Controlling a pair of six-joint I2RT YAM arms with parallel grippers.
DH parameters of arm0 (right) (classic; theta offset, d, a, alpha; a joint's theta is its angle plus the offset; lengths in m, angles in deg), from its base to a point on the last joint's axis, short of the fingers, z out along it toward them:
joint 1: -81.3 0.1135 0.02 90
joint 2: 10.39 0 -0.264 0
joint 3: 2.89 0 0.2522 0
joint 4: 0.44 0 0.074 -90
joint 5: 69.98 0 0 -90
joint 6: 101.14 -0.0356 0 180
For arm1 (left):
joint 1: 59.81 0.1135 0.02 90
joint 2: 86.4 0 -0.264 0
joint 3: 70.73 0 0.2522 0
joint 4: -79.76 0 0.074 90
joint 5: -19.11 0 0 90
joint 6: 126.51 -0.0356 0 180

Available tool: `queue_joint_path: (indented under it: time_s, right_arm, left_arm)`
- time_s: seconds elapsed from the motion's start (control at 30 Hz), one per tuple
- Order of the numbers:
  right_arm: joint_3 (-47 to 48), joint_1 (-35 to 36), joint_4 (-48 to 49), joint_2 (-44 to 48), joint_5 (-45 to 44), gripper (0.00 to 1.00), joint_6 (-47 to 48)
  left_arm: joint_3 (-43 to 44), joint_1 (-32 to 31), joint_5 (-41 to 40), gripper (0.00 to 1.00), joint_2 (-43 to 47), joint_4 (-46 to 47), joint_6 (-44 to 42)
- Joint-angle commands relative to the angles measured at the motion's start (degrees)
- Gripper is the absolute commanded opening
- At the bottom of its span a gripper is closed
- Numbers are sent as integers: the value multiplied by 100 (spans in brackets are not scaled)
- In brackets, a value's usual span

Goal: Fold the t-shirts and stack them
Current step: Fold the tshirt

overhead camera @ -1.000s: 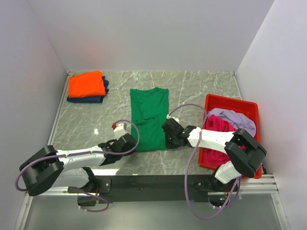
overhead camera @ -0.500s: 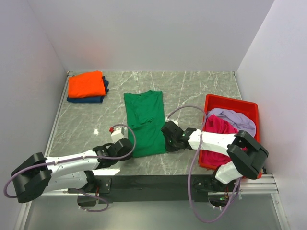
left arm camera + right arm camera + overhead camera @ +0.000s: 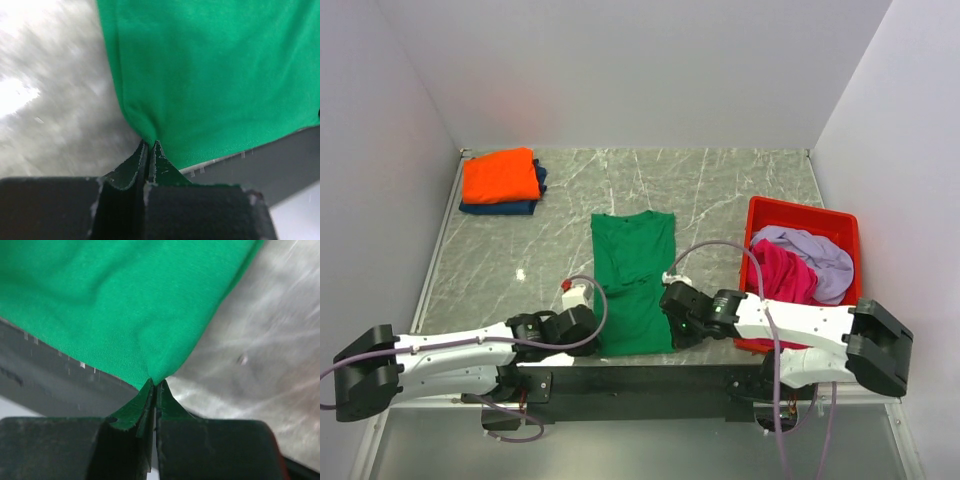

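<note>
Grey marble-patterned tabletop point(image 3: 720, 190) was enclosed by plain white walls point(image 3: 640, 70) at back and both sides. Black rail point(image 3: 650, 380) ran along near edge. Lighting even.

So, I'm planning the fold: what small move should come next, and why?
Probably lift both corners together and carry them toward the collar: the left tool and right tool each pinch a near hem corner of the bright green cloth t-shirt, which lies flat.

Lab cell: white walls point(image 3: 620, 70), marble table point(image 3: 720, 190)

The green t-shirt point(image 3: 633, 270) was dragged toward the table's point(image 3: 740, 190) near edge.
</note>
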Motion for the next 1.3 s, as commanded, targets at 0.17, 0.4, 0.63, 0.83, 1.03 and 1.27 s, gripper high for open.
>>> queue_joint_path:
  time_s: [0.17,0.4,0.63,0.83,1.03,1.27]
  right_arm:
    - [-76,644,-987,985,877,0,41]
    - [485,997,-1654,1705,740,0,15]
    - [1197,970,-2041,2067,-357,0,-152]
    - [1646,435,-1823,1733,-975,0,313]
    - [1717,-548,-1383,1364,-1019,0,928]
    - [1717,-1182,-899,1031,-765,0,1376]
  left_arm:
    - [343,-650,1135,1,440,-443,-492]
    - [747,-1204,1383,0,1080,-679,-413]
    - [1073,-1266,329,1,1574,-654,-18]
    - [1292,-1197,-743,1,1171,-469,-34]
    - [1311,-101,-324,1,661,339,-675]
    - [1389,552,-33,1,221,744,-1124]
